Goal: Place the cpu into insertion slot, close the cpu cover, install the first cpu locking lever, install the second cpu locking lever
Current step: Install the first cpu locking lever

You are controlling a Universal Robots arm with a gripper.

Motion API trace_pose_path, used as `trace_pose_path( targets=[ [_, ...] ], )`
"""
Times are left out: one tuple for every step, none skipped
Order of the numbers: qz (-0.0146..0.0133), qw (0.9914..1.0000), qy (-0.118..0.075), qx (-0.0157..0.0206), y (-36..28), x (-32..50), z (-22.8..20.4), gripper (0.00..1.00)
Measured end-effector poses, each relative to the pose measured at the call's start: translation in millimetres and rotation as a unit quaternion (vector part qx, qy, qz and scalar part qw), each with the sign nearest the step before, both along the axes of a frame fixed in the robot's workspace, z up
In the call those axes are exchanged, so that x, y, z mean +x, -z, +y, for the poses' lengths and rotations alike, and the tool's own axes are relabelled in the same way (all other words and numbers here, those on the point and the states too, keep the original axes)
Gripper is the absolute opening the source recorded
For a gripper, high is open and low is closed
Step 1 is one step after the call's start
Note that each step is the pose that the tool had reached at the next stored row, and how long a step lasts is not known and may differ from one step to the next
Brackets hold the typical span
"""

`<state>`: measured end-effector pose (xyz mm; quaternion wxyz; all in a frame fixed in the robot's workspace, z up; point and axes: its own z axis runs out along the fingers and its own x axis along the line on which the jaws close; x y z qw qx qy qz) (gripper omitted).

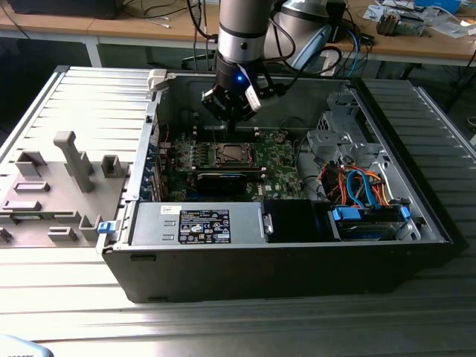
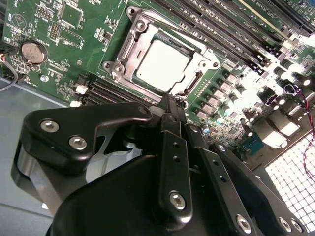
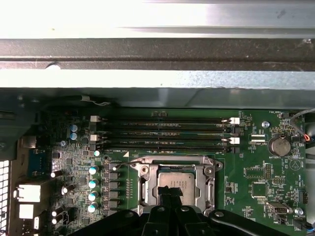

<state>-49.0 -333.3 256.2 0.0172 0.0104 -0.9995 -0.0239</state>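
Over the open computer case [image 1: 282,245], gripper [image 2: 170,101] hangs just above the socket [image 2: 165,61], fingers pressed together, grasping nothing. Chip [image 2: 162,64] sits flat inside the cover frame [image 3: 177,179], seemingly seated, so the tip looks free to push.

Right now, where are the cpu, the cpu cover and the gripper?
cpu [image 2: 162,65]: second wrist view, middle of its pale metal top.
cpu cover [image 2: 129,49]: second wrist view, the silvery frame bar beside the chip.
gripper [image 2: 170,105]: second wrist view, the dark fingertips, closed together just short of the socket.
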Motion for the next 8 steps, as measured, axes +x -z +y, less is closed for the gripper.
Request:
trace_pose_path(
  targets=[
    [-0.0001, 1.0, 0.0, 0.0012, 0.1, -0.5, 0.1, 0.11],
    [0.0, 1.0, 0.0, 0.0025, 0.1, -1.2, 0.1, 0.11],
    [0.0, 0.99999, 0.0, 0.0043, 0.1, -2.1, 0.1, 0.11],
    [0.0, 0.99998, 0.0, 0.0062, 0.1, -3.1, 0.1, 0.11],
    [-0.0001, 0.99997, 0.0, 0.0071, 0.1, -3.8, 0.1, 0.11],
    [-0.0001, 0.99997, 0.0, 0.0073, 0.0, -4.1, 0.1, 0.11],
    [-0.0001, 0.99997, 0.0, 0.0073, -0.1, -4.2, 0.1, 0.11],
    [0.0, 0.99997, 0.0, 0.0073, -0.9, -4.2, 0.0, 0.11]
  ],
)
